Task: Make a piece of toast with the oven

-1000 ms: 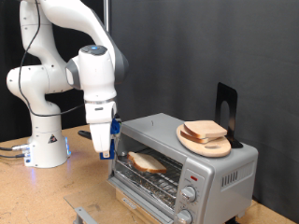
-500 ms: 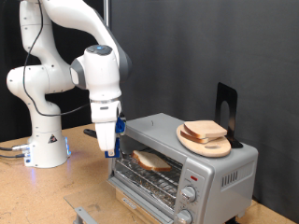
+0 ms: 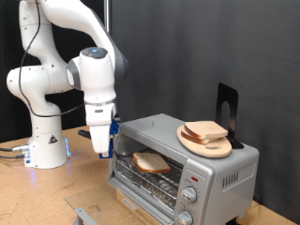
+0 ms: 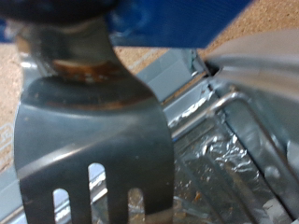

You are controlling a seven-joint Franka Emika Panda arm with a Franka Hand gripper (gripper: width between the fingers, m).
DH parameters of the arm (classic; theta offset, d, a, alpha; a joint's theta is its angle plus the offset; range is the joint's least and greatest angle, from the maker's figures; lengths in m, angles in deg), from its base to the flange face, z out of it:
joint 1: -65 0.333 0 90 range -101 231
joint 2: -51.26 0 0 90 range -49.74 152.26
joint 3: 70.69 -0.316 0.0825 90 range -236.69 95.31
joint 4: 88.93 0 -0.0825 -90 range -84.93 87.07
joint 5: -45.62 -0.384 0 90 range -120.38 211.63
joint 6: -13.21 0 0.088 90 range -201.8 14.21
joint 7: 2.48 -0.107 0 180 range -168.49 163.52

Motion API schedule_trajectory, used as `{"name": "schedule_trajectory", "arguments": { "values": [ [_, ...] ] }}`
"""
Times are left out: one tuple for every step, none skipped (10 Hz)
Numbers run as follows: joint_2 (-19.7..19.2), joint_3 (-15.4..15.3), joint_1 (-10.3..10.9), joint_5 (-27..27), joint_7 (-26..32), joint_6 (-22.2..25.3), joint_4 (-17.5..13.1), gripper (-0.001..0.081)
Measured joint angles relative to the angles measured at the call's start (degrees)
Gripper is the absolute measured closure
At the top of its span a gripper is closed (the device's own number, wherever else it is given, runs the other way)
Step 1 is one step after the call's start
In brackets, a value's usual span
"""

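Toast (image 3: 150,162) was seen on the rack inside the open oven (image 3: 202,159) — the gripper (image 3: 100,148) was closed on a slotted spatula (image 4: 93,131) just beside its opening.

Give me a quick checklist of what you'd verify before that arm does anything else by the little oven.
1. Bread in place: a piece of toast lies on the rack inside the oven. Ok.
2. Oven front: looks open, rack exposed. Ok.
3. Pincer position: hanging beside the oven at the exterior view's left, outside the cavity. Ok.
4. Tool: the wrist view shows a slotted metal spatula below the hand; how it is gripped, cannot tell.
5. Spare bread slices rest on the round wooden board on top of the oven. Ok.
6. Knob settings: cannot tell.
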Motion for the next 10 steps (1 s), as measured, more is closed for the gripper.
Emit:
{"name": "schedule_trajectory", "arguments": {
  "values": [
    [0.9,0.4,-0.1,0.0,0.1,0.1,0.8,0.0373],
    [1.7,0.7,-0.1,-0.1,0.1,0.1,1.4,0.0373],
    [2.3,1.0,-0.1,-0.3,0.1,0.1,1.8,0.0373],
    [2.7,1.3,-0.1,-0.8,0.1,0.1,2.0,0.0373],
    [3.0,1.7,-0.1,-1.3,0.1,0.1,2.0,0.0373],
    [3.2,1.8,-0.2,-1.8,0.0,0.1,1.9,0.0373],
    [3.3,1.8,-0.2,-2.2,-0.4,0.1,1.7,0.0373],
    [3.3,1.8,-0.2,-2.4,-0.9,0.1,1.4,0.0373],
    [3.2,1.8,-0.3,-2.5,-1.5,0.1,1.1,0.0373],
    [3.2,1.8,-0.3,-2.5,-2.1,0.1,0.8,0.0373]
  ]
}}
